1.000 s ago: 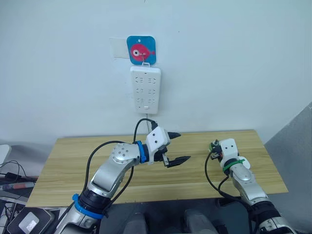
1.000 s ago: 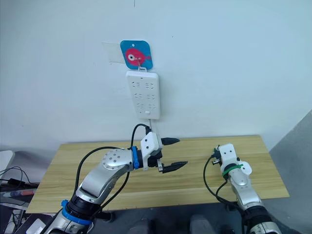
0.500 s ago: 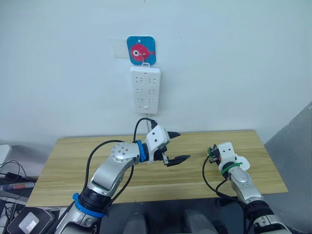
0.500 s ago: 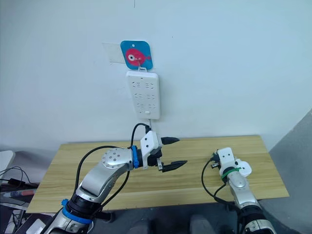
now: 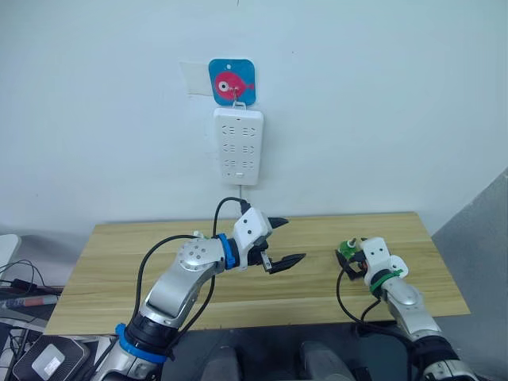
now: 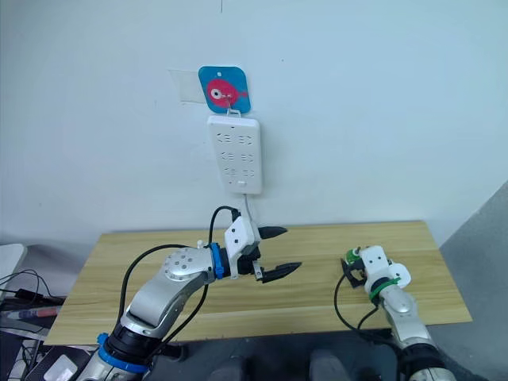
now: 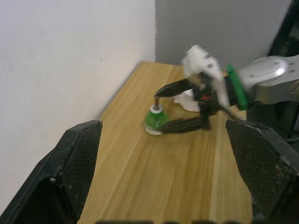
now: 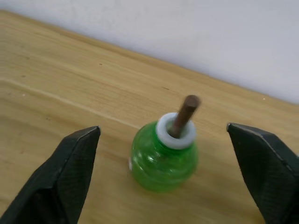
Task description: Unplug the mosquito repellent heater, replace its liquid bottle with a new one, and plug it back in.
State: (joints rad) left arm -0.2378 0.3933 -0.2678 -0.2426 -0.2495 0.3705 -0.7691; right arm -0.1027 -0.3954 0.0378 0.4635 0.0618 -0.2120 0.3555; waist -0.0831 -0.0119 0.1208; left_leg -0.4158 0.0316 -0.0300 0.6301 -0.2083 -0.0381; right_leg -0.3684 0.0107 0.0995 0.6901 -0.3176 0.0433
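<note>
A small green liquid bottle (image 8: 163, 161) with a brown wick stands upright on the wooden table (image 5: 119, 270), toward its right side. My right gripper (image 8: 162, 127) is open around it, one finger on each side with a gap to the bottle (image 7: 154, 123). A small white rounded unit (image 5: 396, 267), which looks like the mosquito repellent heater, lies on the table beside my right wrist, partly hidden by it. My left gripper (image 5: 294, 238) hovers open and empty over the middle of the table, pointing toward the bottle.
A long white power strip (image 5: 238, 147) hangs on the wall above the table with nothing plugged in, under a blue card with a pink fish (image 5: 232, 82). Its cable drops behind my left arm. Cables and boxes (image 5: 24, 294) lie on the floor at the left.
My right gripper came down toward the table and opened, letting go of the green bottle, which now stands on its own. The left arm has barely moved.
</note>
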